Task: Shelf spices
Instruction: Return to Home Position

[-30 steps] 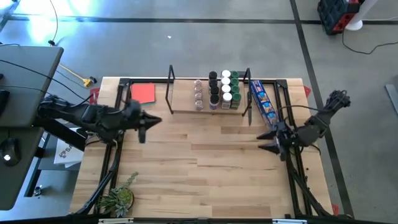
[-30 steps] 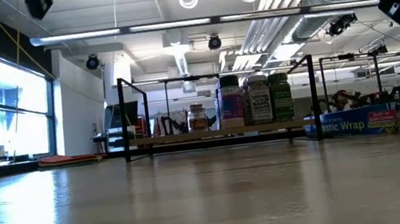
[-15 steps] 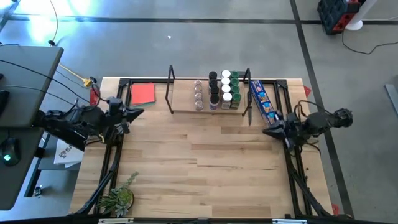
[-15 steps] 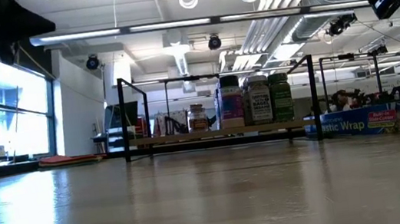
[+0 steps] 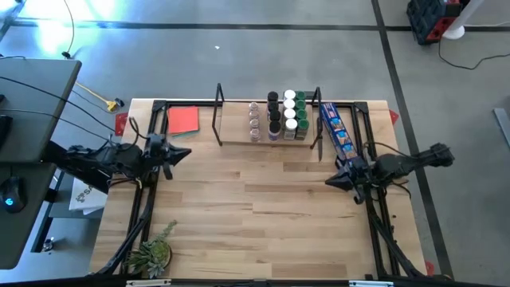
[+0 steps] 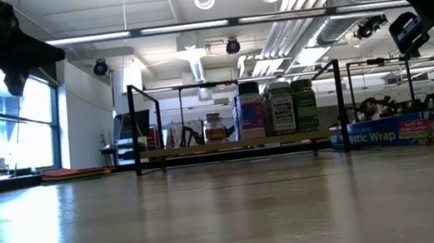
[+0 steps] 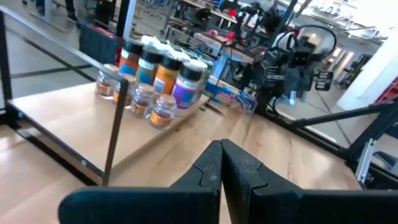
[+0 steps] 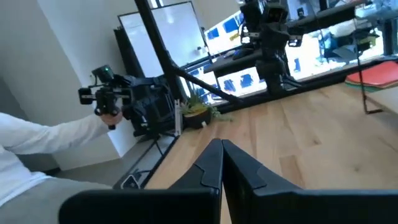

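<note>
Wood shelf [image 5: 233,127] runs left-right at table's far side | spices [image 5: 279,118] stand on its right half (nearer right arm) | left gripper [image 5: 186,152], right gripper [image 5: 329,181]: both closed, empty, well apart from shelf

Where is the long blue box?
The blue box lies far right on the table in the high view, beside the shelf, just beyond the right hand.

Two dark arms are held stretched out well above the table, one at the left side and one at the right, each pointing inward toward the other. The left gripper [image 5: 186,151] and the right gripper [image 5: 329,181] both have their fingers pressed together.
</note>
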`<state>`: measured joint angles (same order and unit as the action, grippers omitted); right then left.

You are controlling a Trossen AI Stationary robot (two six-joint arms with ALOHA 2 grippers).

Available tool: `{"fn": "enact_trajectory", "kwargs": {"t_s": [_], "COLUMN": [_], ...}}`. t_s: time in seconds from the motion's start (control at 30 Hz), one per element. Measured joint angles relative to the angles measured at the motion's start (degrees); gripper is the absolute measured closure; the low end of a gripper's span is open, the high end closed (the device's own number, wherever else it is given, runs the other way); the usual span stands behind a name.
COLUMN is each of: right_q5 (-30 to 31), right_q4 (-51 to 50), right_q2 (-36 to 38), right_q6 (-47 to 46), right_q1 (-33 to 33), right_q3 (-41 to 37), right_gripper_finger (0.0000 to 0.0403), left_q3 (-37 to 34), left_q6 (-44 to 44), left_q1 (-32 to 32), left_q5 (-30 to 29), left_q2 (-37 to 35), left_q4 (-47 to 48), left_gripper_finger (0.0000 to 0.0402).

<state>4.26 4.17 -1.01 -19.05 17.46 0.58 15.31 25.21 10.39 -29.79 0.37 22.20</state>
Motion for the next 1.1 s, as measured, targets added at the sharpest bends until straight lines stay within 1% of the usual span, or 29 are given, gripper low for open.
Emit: {"fn": "enact_trajectory", "kwargs": {"t_s": [0.13,0.2,0.3,0.37,0.5,0.53,0.7,0.8,0.9,1.1], "right_q5": [-0.05,-0.11,-0.51,-2.1,-6.75,-7.71,-8.97,-8.99,-8.99,-8.99], "right_q4": [0.15,1.08,1.28,1.26,1.22,1.19,0.9,0.8,0.8,0.8], "right_q2": [-0.12,-0.12,-0.12,-0.12,-0.12,-0.12,-0.12,-0.12,-0.12,-0.12], "right_q6": [1.62,3.58,5.32,5.42,4.28,4.05,4.14,5.31,5.62,5.62], "right_q1": [-1.04,-1.54,-2.16,-2.26,-2.24,-2.24,-2.24,-2.24,-2.24,-2.24], "right_q3": [-0.02,-0.02,-0.02,-0.02,-0.02,-0.02,-0.02,-0.02,-0.02,-0.04], "right_gripper_finger": [0.0403,0.0403,0.0403,0.0403,0.0403,0.0403,0.0403,0.0403,0.0403,0.0403], "left_q3": [-2.88,-4.6,-7.0,-9.41,-14.4,-14.7,-14.67,-14.67,-14.65,-14.65], "left_q6": [-2.42,-4.97,-10.48,-13.5,-18.19,-18.91,-18.42,-17.79,-16.34,-15.98], "left_q1": [0.0,-0.01,0.0,0.0,0.0,-0.02,-0.02,-0.67,-3.22,-9.76], "left_q5": [0.44,1.29,5.47,8.43,11.9,12.92,16.45,16.5,16.83,23.33], "left_q2": [-0.12,-0.07,-0.13,-0.12,-0.14,-0.1,0.64,0.89,1.85,8.23], "left_q4": [-4.85,-7.83,-13.52,-17.5,-26.58,-25.61,-25.65,-28.41,-29.66,-33.2], "left_gripper_finger": [0.0401,0.0401,0.0401,0.0401,0.0401,0.0401,0.0401,0.0401,0.0401,0.0401]}}
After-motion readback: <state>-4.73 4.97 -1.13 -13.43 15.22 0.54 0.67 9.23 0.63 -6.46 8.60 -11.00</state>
